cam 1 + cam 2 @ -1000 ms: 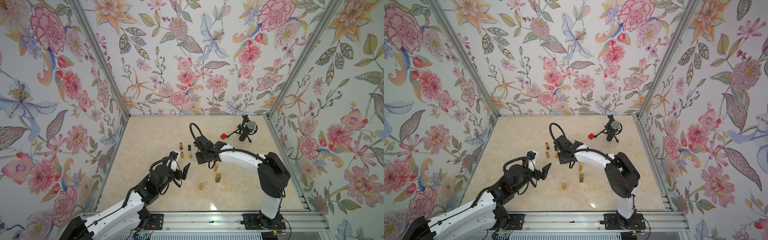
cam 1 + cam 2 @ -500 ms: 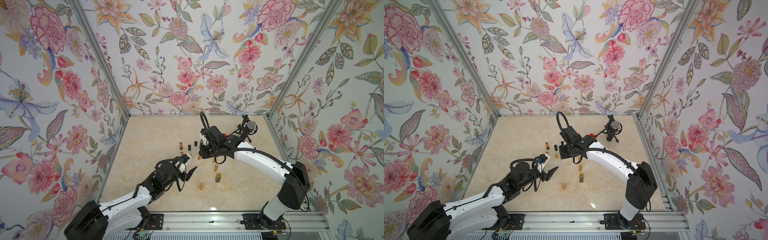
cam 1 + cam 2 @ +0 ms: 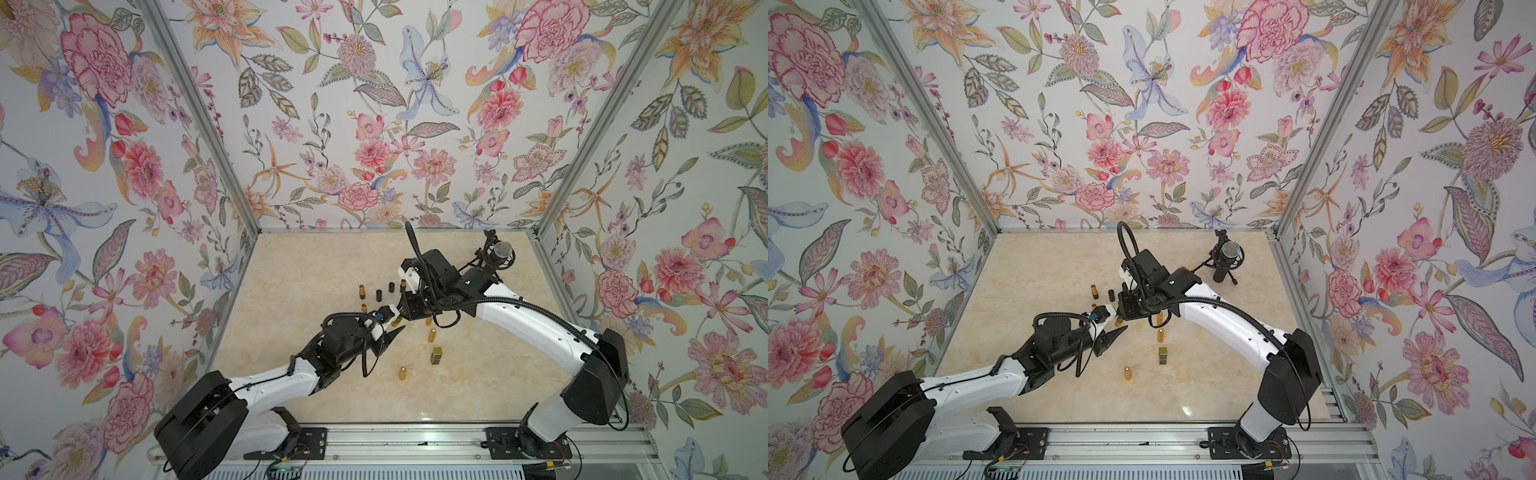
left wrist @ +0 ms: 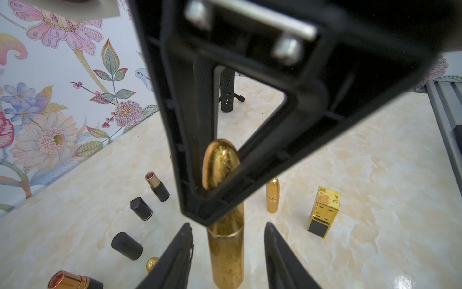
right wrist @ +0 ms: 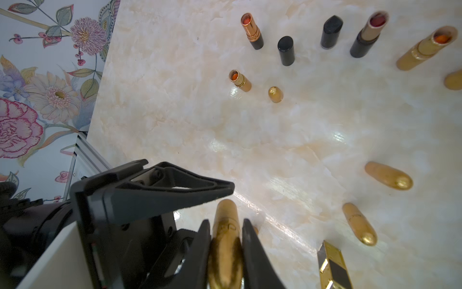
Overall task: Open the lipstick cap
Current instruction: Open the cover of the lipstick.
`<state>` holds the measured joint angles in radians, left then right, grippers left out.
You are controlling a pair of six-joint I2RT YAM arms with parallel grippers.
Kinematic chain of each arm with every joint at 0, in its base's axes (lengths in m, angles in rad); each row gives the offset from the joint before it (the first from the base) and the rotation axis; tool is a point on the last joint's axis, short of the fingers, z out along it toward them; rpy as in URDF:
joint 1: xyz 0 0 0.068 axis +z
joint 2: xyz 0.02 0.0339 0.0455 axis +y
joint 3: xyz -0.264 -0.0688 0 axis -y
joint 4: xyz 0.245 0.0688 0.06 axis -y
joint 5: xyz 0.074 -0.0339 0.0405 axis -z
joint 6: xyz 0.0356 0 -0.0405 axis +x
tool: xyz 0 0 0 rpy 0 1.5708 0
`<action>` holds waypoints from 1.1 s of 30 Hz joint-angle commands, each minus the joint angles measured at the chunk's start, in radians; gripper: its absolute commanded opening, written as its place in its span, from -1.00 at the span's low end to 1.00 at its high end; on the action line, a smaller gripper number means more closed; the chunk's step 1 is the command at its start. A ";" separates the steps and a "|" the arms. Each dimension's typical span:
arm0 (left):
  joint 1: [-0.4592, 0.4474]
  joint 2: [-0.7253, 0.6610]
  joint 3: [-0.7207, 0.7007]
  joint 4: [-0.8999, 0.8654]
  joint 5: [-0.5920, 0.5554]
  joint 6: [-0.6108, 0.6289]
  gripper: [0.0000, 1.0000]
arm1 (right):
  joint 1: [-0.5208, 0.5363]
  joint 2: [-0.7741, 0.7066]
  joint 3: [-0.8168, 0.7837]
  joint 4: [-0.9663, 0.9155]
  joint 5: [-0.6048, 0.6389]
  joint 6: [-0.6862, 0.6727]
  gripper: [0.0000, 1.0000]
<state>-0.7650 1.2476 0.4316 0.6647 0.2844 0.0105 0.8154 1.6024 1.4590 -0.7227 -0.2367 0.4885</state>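
Progress: cap not yet off. The seam [image 4: 226, 232] of the gold lipstick [image 4: 226, 252] reads closed in the left wrist view, with both halves joined. Judged to be at the second grip, before any pull.
Remaining: closing on the free half, then drawing the halves apart along the tube's axis. Probably a straight tug rather than a twist, though not certain from these views.
Right jaws: clamped narrow on the gold lipstick, one pad on each side, clearest in the right wrist view. In the left wrist view one finger [image 4: 287, 150] crosses the tube just above the seam, on the domed half, presumably the cap.
Left jaws: partly spread, straddling the lower barrel. A gap shows on each side, so no contact.
Position: held between the two arms over the middle of the desk [image 3: 291, 270], roughly in line with the left jaws, domed end pointing away from them. Small and largely hidden in both top views.
Surroundings: other tubes standing on the desk, several already uncapped, such as the copper tube [image 5: 251, 30] with a black cap [image 5: 286, 50] near it. Square gold case [image 4: 323, 212] and gold bullet tube [image 4: 272, 195] capped, apart from the held one.
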 commanded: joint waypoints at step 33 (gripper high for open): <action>0.030 -0.022 -0.025 0.046 0.006 -0.031 -0.87 | -0.024 -0.077 0.060 -0.029 -0.006 0.030 -0.57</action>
<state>-0.7460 1.2560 0.4294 0.7120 0.3077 -0.0044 0.8093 1.5726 1.4761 -0.7315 -0.2623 0.5026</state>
